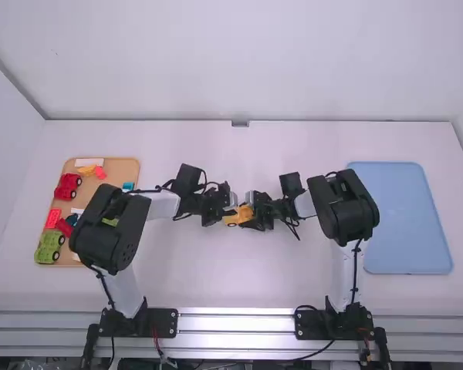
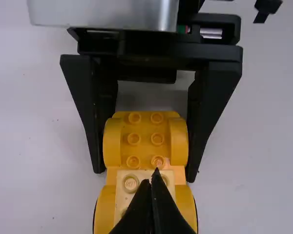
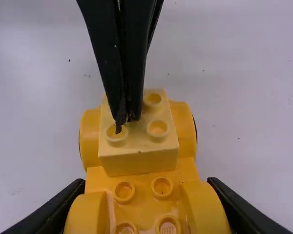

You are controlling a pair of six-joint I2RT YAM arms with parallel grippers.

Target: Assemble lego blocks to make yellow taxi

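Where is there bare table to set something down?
Bare table: beyond the left gripper and right gripper, up to the back wall; also nearer, between the arms. Crowded: around the yellow car and the toy-strewn brown tray.

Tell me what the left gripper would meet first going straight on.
The pale yellow block, it seems: the left gripper points down at it, perhaps touching; the gap is hard to judge.

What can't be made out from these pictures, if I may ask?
- Right wrist view: one stud of the pale yellow brick, hidden behind the left gripper's fingers.
- Right wrist view: one end of the yellow car base, cut off by the bottom edge.
- High view: part of the tan tray, behind the left arm.
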